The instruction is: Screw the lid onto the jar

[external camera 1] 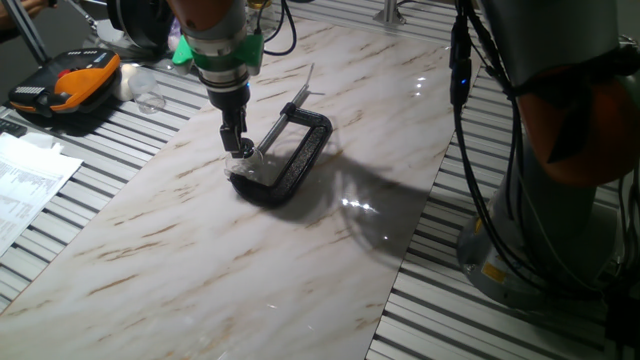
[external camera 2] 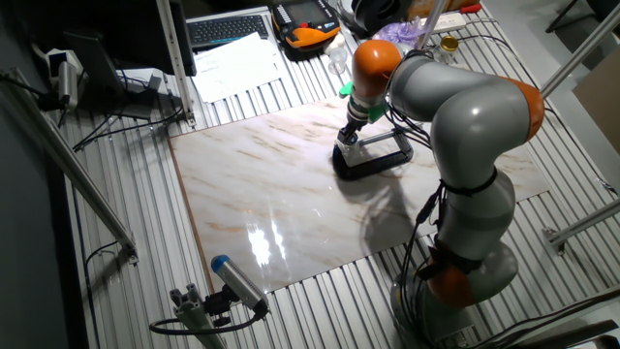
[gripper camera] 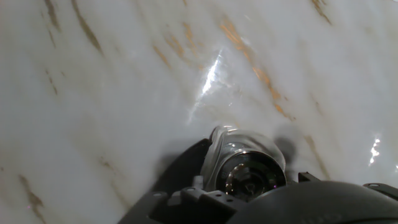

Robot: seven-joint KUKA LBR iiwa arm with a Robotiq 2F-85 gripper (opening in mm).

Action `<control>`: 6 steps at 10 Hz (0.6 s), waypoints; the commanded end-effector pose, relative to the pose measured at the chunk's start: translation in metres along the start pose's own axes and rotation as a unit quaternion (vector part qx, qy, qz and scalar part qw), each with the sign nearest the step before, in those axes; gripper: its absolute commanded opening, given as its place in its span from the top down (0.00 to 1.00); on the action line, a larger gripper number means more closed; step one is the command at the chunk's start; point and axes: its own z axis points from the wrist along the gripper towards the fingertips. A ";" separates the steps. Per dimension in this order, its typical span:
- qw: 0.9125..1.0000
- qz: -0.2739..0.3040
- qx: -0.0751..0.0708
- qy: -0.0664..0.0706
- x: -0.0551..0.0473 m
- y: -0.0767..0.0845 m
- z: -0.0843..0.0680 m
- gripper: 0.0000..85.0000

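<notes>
End effector [external camera 1: 238, 146] atop lid [gripper camera: 252, 174] (jar [gripper camera: 219, 149] beneath)

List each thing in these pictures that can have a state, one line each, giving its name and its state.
end effector: lowered over the jar and lid; open or shut cannot be told.
lid: sitting on top of the jar, shiny rim up.
jar: upright, held in the clamp.
clamp: lying flat on the marble board, screw rod pointing away from the jar.
marble board: flat on the table.

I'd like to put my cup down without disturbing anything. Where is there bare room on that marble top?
The near half of the marble slab is bare. It is crowded where the gripper meets the jar in the black clamp.
</notes>
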 end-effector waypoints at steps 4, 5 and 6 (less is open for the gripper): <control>1.000 0.000 -0.003 0.000 -0.001 -0.001 0.003 0.20; 1.000 0.000 -0.003 0.000 -0.001 -0.001 0.003 0.20; 1.000 0.000 -0.003 0.000 -0.001 -0.001 0.004 0.20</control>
